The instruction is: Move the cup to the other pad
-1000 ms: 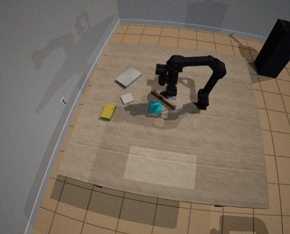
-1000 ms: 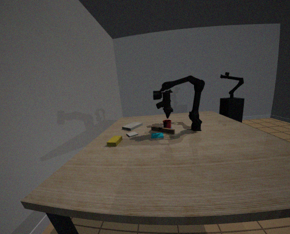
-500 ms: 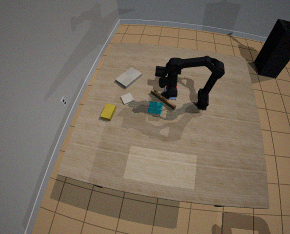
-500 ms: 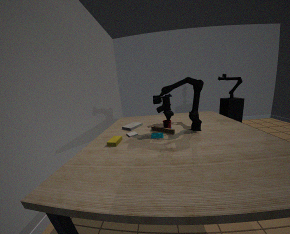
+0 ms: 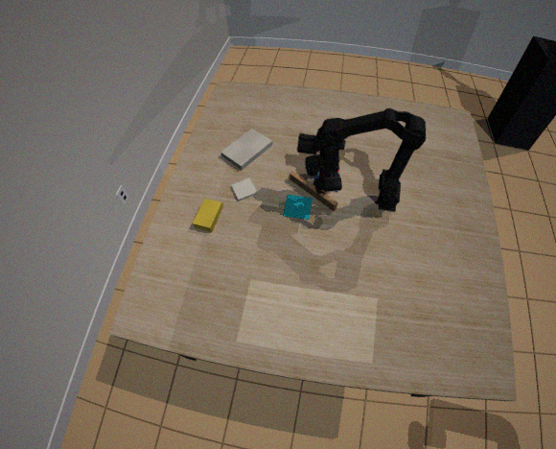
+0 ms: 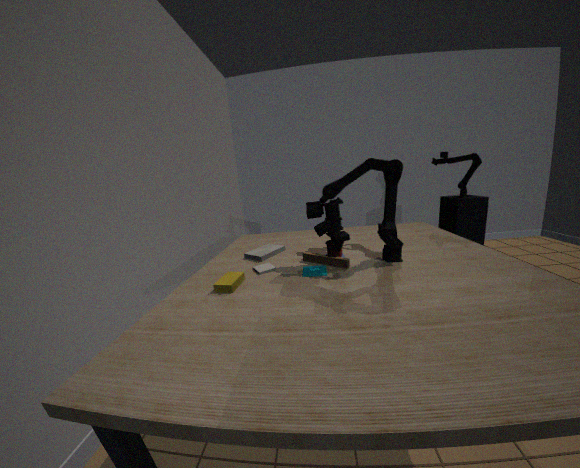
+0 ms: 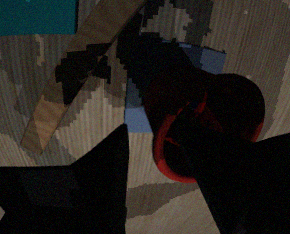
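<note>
The red cup (image 5: 336, 171) (image 6: 336, 253) (image 7: 164, 162) stands at the blue pad (image 7: 137, 120), behind the wooden bar. My gripper (image 6: 334, 243) (image 7: 151, 127) is low at the cup, part open, with nothing held between its fingers. In the wrist view the left finger is outside the cup, and the right finger reaches over its mouth and covers much of it; I cannot tell whether they touch. The marbles cannot be made out. The teal pad (image 5: 297, 213) (image 6: 314, 272) (image 7: 29, 17) lies on the other side of the bar, with no cup on it.
The wooden bar (image 5: 312, 190) (image 6: 325, 259) (image 7: 41, 125) lies between the two pads. A yellow block (image 5: 207, 215) (image 6: 229, 282), a small white slab (image 5: 243, 188) (image 6: 263, 269) and a larger grey-white slab (image 5: 247, 148) (image 6: 265, 252) lie to the left.
</note>
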